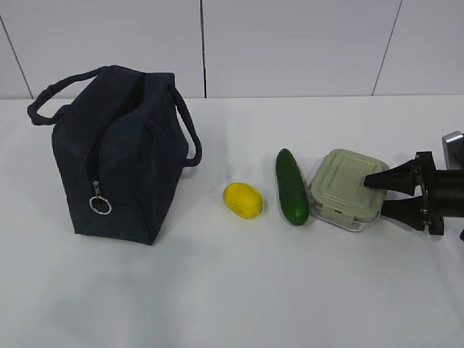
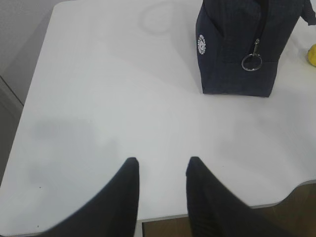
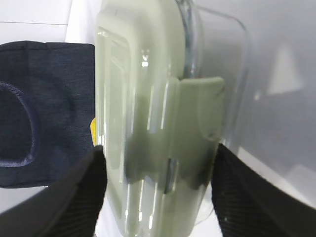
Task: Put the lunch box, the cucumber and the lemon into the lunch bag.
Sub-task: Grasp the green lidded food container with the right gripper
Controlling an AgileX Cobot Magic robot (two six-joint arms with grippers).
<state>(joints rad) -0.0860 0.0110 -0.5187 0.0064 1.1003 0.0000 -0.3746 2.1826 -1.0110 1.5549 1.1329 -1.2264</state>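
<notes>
Boxy dark navy fabric lunch bag stood upright at left of white surface, silver ring pull hung on near end. Small yellow oval lemon laid right of bag, dark green cucumber just beside it. Clear glass lunch box with sage-green lid sat right of cucumber, straddled by right end effector, fingers apart either side, contact not clear. Left end effector held over bare surface, fingers apart, nothing gripped.

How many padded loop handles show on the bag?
2 on the boxy dark navy fabric lunch bag: one handle arching off its back-left, one handle drooping at its right side.
</notes>
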